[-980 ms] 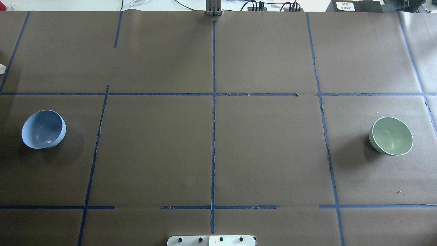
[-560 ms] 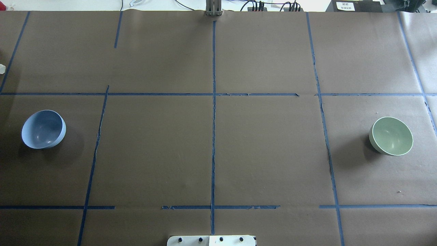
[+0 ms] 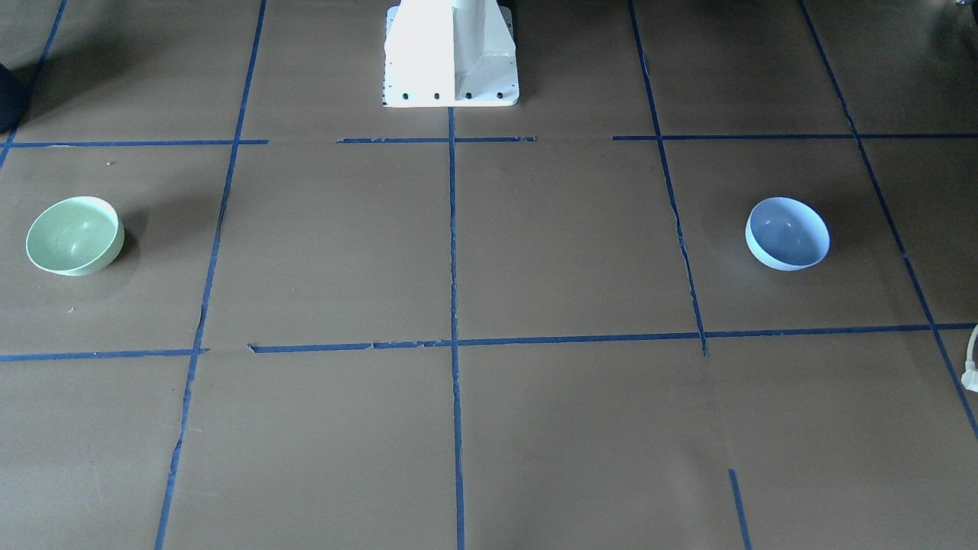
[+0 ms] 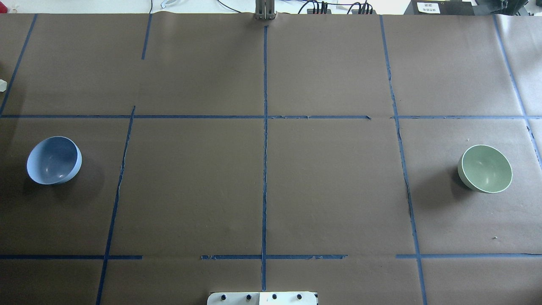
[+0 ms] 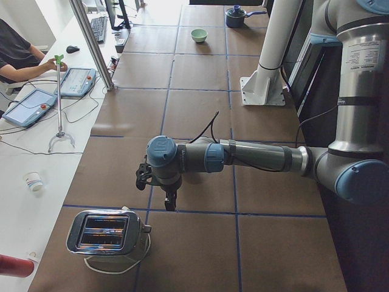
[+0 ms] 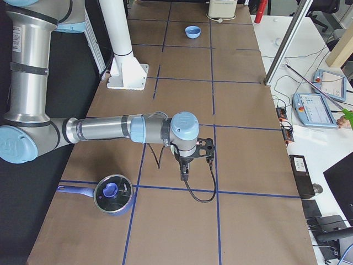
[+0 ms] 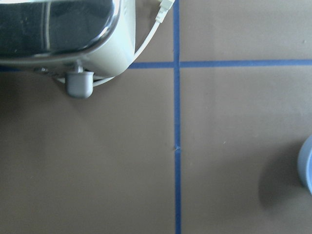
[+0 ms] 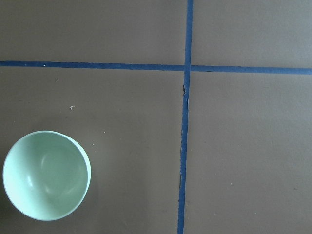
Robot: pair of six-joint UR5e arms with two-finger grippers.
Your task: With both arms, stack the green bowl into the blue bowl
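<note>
L gripper point(image 5: 171, 202) hangs fingers-down over the brown table paper point(image 4: 190, 190). It shows only in the side cam, so can't tell if the fingers are spread or pressed together. Closest thing to it is the chrome toaster point(image 5: 106, 234) w/ white cord, just beside the gripper on the side away from the table's middle. In the L wrist cam the toaster fills the top-left corner. Blue tape lines point(image 7: 176, 146) cross right under the gripper.

The blue bowl point(image 7: 306, 164) is near the L gripper, opposite the toaster. Only a sliver of its rim shows at the wrist cam's right edge, so it's off to one side, not under the fingers. It sits upright on the paper.

R gripper point(image 6: 183, 173) also points down at the paper. Side cam only again, so can't tell its finger spacing. Nearest to it is a dark-blue lidded pot point(image 6: 113, 194), just beside it w/ the handle toward the robot's side. The green bowl point(image 8: 46, 174) is near it too, low-left in the R wrist cam, upright, apart from the fingers and not below them.

Farther out, the white pedestal point(image 3: 451, 53) stands btwn the two grippers at the robot's edge. Each bowl lies well apart from the opposite gripper, at the far end of the table, w/ the two bowls well apart from each other.
</note>
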